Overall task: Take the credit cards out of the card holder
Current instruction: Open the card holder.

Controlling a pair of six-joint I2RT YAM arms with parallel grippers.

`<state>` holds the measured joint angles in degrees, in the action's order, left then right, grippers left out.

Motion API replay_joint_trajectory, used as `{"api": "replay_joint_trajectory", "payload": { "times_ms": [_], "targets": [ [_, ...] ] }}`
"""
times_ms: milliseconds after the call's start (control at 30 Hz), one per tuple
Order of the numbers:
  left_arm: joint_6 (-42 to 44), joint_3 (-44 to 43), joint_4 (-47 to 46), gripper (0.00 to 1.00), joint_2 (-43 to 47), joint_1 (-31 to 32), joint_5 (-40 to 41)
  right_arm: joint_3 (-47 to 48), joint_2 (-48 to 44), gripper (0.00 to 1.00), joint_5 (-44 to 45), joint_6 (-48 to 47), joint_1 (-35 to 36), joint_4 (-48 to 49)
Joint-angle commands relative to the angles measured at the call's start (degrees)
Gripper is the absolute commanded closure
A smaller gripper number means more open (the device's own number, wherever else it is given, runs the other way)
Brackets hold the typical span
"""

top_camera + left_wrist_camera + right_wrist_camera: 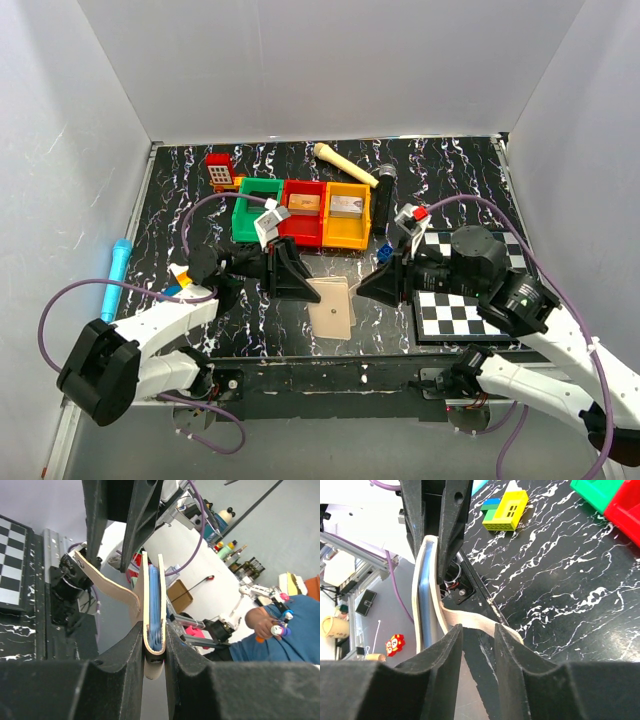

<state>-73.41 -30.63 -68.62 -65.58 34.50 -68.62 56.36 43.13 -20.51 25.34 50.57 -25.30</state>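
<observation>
The card holder (333, 306) is cream-tan and is held well above the table's near middle, between my two grippers. My left gripper (303, 288) is shut on it. In the left wrist view the holder (154, 600) stands edge-on between my fingers (125, 670), showing blue inner layers. Its tan strap (107, 582) curls away to the left. My right gripper (366, 288) faces the holder from the right. In the right wrist view the jaws of this gripper (479, 632) stand slightly apart with nothing between them. The strap (475, 622) lies just past the tips. No credit cards show.
Green (258, 212), red (303, 214) and yellow (347, 216) bins stand behind the holder. A checkered board (470, 300) lies under the right arm. A blue toy microphone lies at the left, and a yellow toy block (507, 510) is near it. A red calculator toy (220, 172), a bone-shaped stick (345, 165) and a black cylinder (383, 200) are at the back.
</observation>
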Motion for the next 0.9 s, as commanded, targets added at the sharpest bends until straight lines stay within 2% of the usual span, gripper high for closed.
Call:
{"api": "replay_joint_trajectory", "payload": {
  "times_ms": [0,67,200,467,700,867],
  "targets": [
    [-7.7,-0.1,-16.8,1.0,0.3,-0.7,-2.4,3.1,-3.2,0.54,-0.9,-2.0,-1.3,-0.1],
    [-7.4,-0.2,-16.3,1.0,0.5,-0.8,-2.7,3.9,-3.7,0.43,-2.9,-1.6,-1.3,0.6],
    [-7.4,-0.8,-16.4,1.0,0.1,-0.8,-2.6,3.6,-3.5,0.36,-7.3,1.7,-1.3,5.0],
    [-7.4,-1.2,-16.0,1.0,0.3,-0.8,-1.9,2.8,0.0,0.35,-13.2,4.4,-1.2,8.4],
    [-5.2,-0.7,-13.2,1.0,0.3,-0.8,-1.9,2.7,-4.4,0.34,-8.7,4.5,-1.2,12.4],
    [-5.8,-0.8,-14.2,1.0,0.2,-0.8,-1.3,7.1,-0.1,0.32,-11.1,2.5,-1.2,7.8]
  ]
}}
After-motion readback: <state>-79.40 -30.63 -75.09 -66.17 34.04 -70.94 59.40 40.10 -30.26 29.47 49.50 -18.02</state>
